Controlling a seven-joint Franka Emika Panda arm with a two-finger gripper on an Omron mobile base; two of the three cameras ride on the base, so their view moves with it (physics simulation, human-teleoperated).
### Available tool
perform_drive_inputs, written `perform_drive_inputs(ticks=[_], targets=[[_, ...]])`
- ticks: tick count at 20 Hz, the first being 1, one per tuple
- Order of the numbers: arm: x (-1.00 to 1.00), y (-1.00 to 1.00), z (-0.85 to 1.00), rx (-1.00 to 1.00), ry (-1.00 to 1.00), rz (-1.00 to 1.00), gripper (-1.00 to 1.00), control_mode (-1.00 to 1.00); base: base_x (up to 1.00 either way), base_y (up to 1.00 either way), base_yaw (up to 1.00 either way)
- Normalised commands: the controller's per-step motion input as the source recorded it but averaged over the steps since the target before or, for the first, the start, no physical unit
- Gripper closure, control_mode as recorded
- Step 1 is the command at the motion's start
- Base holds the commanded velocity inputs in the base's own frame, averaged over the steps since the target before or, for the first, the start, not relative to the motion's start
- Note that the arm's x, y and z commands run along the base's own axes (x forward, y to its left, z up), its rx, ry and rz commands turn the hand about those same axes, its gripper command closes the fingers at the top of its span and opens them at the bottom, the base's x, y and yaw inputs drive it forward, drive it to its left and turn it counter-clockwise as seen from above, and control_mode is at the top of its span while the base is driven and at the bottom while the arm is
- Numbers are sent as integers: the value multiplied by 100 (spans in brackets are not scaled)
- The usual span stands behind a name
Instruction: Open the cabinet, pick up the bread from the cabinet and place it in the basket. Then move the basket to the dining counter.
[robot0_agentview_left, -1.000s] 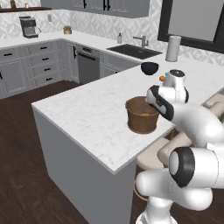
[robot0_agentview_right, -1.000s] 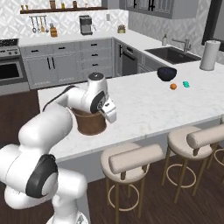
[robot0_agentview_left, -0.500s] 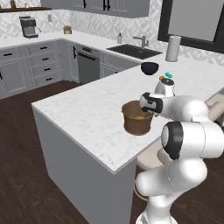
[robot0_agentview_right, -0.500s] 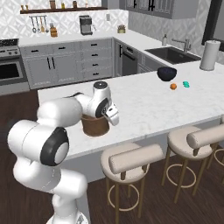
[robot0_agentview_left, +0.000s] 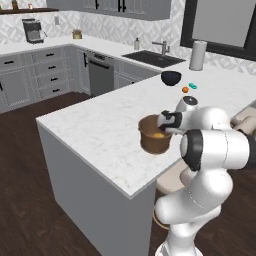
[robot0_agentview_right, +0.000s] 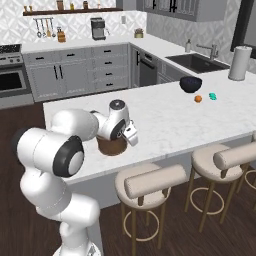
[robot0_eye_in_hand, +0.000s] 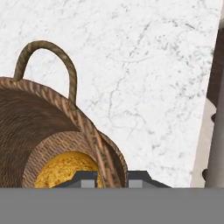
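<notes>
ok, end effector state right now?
End effector: closed on the rim of the round brown woven basket, one fingertip inside, the other outside; golden bread lump lies inside.

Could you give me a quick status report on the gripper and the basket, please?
Gripper astride the basket rim, grip unconfirmed. Bread inside basket, basket on dining counter. Nothing in the way.
</notes>
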Motion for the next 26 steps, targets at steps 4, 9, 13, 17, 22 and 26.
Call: perform_drive_inputs(ticks=[4, 9, 13, 17, 22, 26], targets=[[31, 0, -24, 0, -11, 0, 100, -100, 0, 0, 0], [28, 0, -11, 0, -1, 0, 100, -100, 0, 0, 0], [13, 0, -13, 0, 0, 0, 100, -100, 0, 0, 0], [0, 0, -3, 0, 0, 0, 100, -100, 0, 0, 0], [0, 0, 0, 0, 0, 0, -100, -100, 0, 0, 0], [0, 0, 20, 0, -3, 1, -100, -100, 0, 0, 0]])
